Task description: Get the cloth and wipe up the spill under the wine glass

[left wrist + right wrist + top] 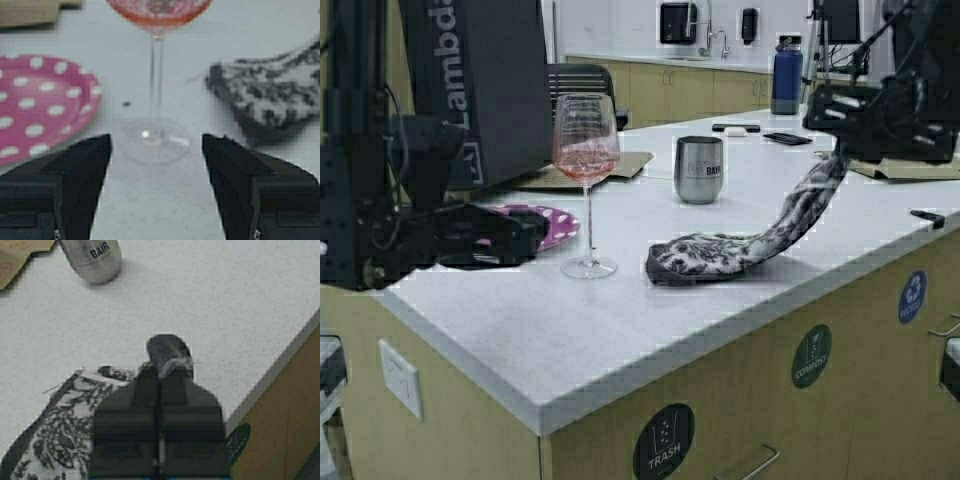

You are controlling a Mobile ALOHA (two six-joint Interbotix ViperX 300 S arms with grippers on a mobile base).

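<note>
The wine glass (586,150), clear with pink liquid in its bowl, stands on the white counter (650,330); its round foot (152,140) shows in the left wrist view. My left gripper (532,236) is open, low on the counter just left of the foot, its fingertips (95,152) short of it. The leaf-print cloth (740,245) trails from my right gripper (840,160), which is shut on one end and holds it up; the other end lies bunched on the counter right of the glass (272,97). The cloth (60,435) hangs below the right jaws.
A pink polka-dot plate (555,222) lies behind the left gripper. A steel tumbler (699,168) stands behind the cloth. A blue bottle (786,75), phones and cardboard sit farther back. The counter's front edge runs close to the glass and cloth.
</note>
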